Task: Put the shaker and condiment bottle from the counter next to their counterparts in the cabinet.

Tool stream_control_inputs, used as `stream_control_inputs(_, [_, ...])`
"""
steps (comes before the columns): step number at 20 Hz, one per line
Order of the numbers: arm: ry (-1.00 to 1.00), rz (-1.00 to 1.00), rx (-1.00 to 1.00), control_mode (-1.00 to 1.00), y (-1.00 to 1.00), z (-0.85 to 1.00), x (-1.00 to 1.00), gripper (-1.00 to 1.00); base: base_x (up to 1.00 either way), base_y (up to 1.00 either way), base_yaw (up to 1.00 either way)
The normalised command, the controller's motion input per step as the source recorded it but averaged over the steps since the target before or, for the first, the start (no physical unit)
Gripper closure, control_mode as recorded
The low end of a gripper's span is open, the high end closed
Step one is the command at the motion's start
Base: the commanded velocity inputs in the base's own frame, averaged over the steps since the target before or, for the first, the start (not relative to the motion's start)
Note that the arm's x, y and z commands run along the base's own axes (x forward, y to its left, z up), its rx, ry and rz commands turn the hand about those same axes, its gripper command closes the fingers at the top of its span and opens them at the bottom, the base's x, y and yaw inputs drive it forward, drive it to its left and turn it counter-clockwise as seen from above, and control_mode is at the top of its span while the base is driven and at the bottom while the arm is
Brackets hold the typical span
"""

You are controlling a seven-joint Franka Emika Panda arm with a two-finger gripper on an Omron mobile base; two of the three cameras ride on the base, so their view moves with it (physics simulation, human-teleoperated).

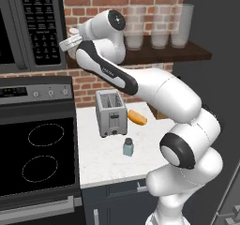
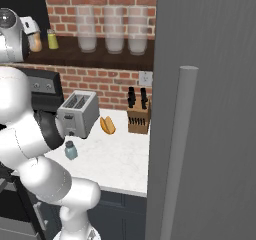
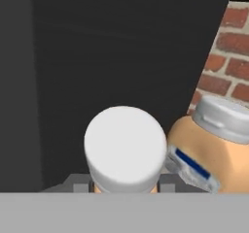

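Observation:
My gripper (image 3: 125, 187) is up at the left end of the cabinet (image 1: 154, 55), a dark shelf with a brick back wall. It is shut on the condiment bottle (image 3: 125, 147), whose white cap sits between the fingers. The bottle's cap (image 1: 73, 32) also shows beside the hand (image 1: 70, 43). Close beside it stands the wider orange bottle (image 3: 214, 152) with a grey cap and a label. The yellow-green shaker (image 2: 52, 39) stands on the shelf just right of the hand (image 2: 31, 30). The pale blue-grey shaker (image 1: 128, 146) stands upright on the white counter (image 1: 103, 165), in front of the toaster.
The microwave (image 1: 33, 27) borders the shelf's left end. Three glass jars (image 2: 114, 29) fill the shelf's middle. On the counter stand a toaster (image 1: 110, 112), an orange loaf (image 1: 137, 117) and a knife block (image 2: 138, 116). A stove (image 1: 40, 149) lies to the left, a tall grey door (image 2: 205, 109) to the right.

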Motion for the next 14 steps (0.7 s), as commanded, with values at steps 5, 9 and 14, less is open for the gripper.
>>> stream_control_inputs(5, [0.00,0.00,0.00,-1.00,0.00,-0.21,0.00,-1.00,0.00,0.00,0.00])
stream_control_inputs(9, [0.02,0.00,0.00,-1.00,0.00,-0.01,0.00,-1.00,0.00,0.00,0.00])
stream_control_inputs(14, [0.00,0.00,0.02,-1.00,-0.02,0.00,-0.01,-1.00,0.00,0.00,0.00])
